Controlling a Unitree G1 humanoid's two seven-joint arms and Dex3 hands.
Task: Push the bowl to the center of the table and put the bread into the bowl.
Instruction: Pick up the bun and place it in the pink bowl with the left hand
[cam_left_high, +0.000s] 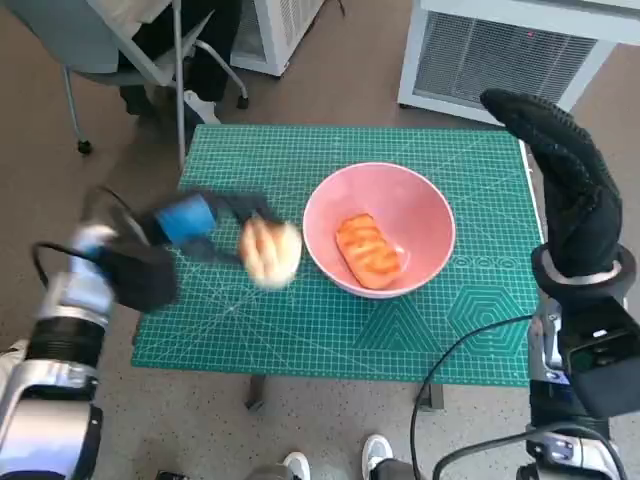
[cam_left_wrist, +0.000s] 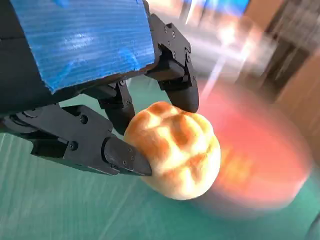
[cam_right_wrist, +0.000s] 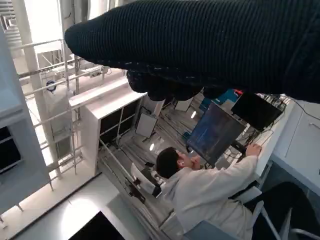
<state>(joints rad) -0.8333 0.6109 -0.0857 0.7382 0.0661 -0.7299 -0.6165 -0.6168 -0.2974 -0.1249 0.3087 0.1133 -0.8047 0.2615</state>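
One desk (cam_left_high: 300, 340) under a green cutting mat (cam_left_high: 420, 330), pink bowl (cam_left_high: 425, 215) near its middle, slightly toward 3 o'clock. Inside bowl: orange-glazed bread piece (cam_left_high: 369, 250). Right hand (cam_left_high: 560, 180) raised at desk's 3 o'clock edge, gloved fingers straight and held together, gripping nothing. Left hand (cam_left_high: 195, 225) blurred, at 9 o'clock of bowl; its black fingers (cam_left_wrist: 122, 157) pinch a round bread bun (cam_left_wrist: 175, 150), (cam_left_high: 270, 252) just beside bowl rim. Cannot tell if bun touches rim. Person at monitor (cam_right_wrist: 215, 132) in right wrist view.
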